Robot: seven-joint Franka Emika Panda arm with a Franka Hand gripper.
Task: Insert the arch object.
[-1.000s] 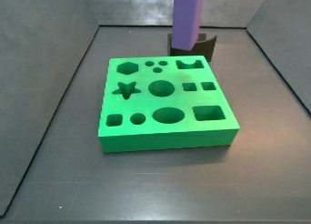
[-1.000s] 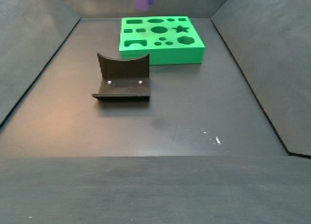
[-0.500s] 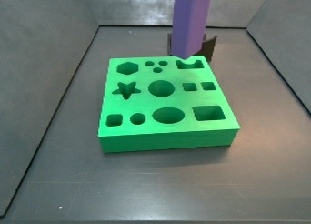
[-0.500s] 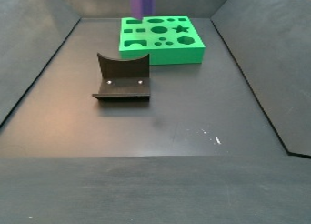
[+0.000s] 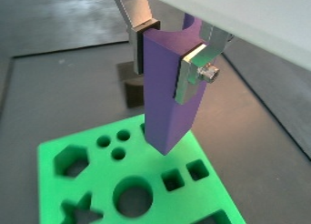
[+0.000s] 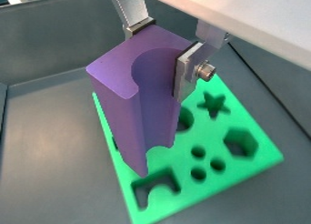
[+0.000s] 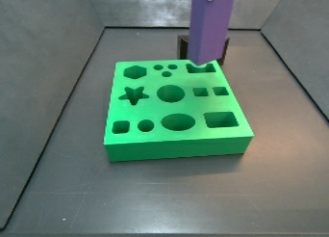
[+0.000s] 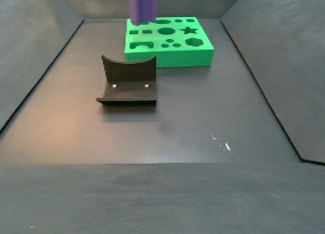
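No brand, label or writing can be read anywhere.

In both wrist views the gripper hangs above the green board. Its fingers are clenched on the upper part of the arch, one silver plate flat against each of two opposite sides. The arch is a tall purple bar with a rounded groove running down one long face, and it fills the gap between the plates. It is held upright with its lower end pointing down at the board. Whether that end touches the board cannot be told.

In a side view the arch stands over the board's far right corner, its lower end at the arch-shaped hole. The dark fixture shows just behind it. In a side view from the opposite end, the arch is at the board's far left corner. The fixture sits on the table nearer the camera, apart from the board.

A second ago the arch was higher up. Half a second ago it had come lower. Now it has come down closer to the board. The board and fixture have not moved.
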